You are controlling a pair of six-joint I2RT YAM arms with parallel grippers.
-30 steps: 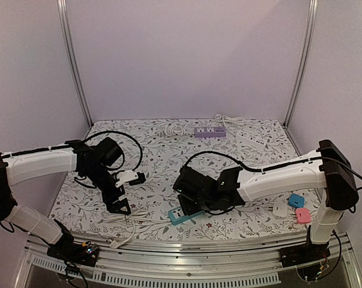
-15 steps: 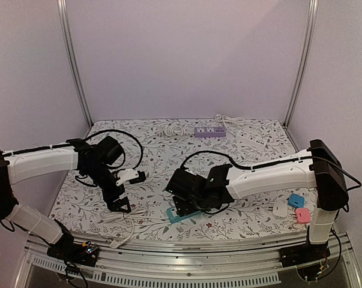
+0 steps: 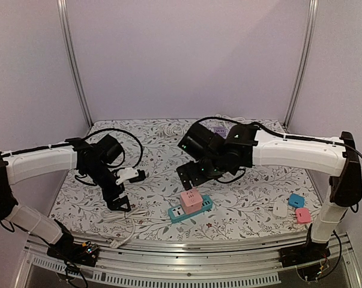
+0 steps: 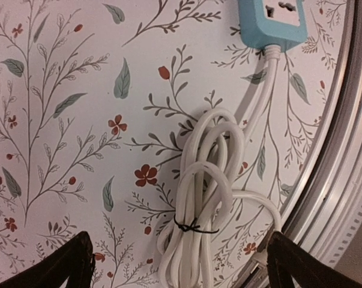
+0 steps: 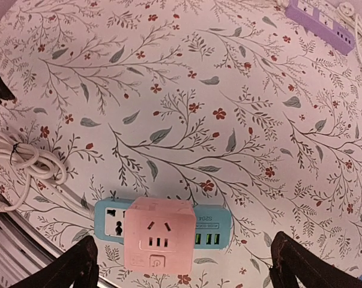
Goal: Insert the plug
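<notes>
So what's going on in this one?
The pink cube-shaped plug adapter sits on top of the teal power strip near the table's front edge, and it looks plugged in. The right tool hangs open above the table, clear of the adapter and holding nothing. The left tool is open too, and hovers over the strip's bundled white cord without touching it.

Floral-print tabletop (image 3: 259, 198) beneath right gripper (image 3: 191, 175); plain lilac walls (image 3: 187, 60) beyond; aluminium posts (image 3: 72, 66) flanking; metal rail (image 3: 199, 273) nearside.
</notes>
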